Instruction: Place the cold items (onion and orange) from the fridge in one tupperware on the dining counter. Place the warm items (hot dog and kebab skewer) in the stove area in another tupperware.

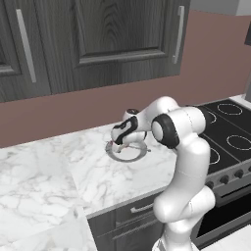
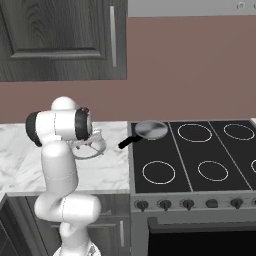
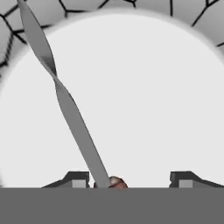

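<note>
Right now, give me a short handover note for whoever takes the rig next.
Claw: low over the plate on the marble counter left of the stove, jaws apart around the kebab skewer, not clamped on it.
Kebab skewer lies on the plate; a pan sits on the stove.
Done: nothing visibly packed.
Left: grip the skewer, carry it to a tupperware, then the other items.

A frying pan (image 2: pixel 151 130) sits on the black stove (image 2: pixel 220 155), beside the marble bench (image 1: pixel 54 171), under a grey range hood.
</note>
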Controlling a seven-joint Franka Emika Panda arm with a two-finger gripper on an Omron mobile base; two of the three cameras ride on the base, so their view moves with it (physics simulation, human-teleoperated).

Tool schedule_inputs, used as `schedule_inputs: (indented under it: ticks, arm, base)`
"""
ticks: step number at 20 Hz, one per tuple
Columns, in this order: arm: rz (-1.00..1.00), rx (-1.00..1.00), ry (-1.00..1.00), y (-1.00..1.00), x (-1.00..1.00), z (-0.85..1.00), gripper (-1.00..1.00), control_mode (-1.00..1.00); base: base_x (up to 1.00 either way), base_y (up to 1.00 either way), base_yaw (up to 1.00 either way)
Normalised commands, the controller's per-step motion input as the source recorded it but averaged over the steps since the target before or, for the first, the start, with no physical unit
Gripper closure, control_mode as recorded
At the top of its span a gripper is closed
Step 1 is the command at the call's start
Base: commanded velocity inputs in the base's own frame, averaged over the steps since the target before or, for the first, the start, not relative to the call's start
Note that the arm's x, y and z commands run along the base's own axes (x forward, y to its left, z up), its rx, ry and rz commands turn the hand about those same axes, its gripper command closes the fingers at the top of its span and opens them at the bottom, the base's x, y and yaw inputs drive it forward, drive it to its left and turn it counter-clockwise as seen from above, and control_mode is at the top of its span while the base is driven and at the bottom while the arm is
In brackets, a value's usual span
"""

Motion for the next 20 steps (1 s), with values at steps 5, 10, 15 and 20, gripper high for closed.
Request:
schedule_inputs:
  ticks: [5,10,15,20]
  arm:
    - [0.13,-0.15,0.00,-0.01,0.04,-0.68,1.00,-1.00]
    - [0.13,-0.05,0.00,-0.10,0.00,-0.35,1.00,-1.00]
    - [0.08,0.00,0.00,-0.34,-0.26,-0.32,1.00,-1.00]
    - [-0.14,0.00,-0.01,-0.54,-0.72,-0.35,1.00,-1.00]
  base:
    - [0.00,0.00,0.00]
    - [0.00,0.00,0.00]
    - [0.00,0.00,0.00]
    - [0.00,0.00,0.00]
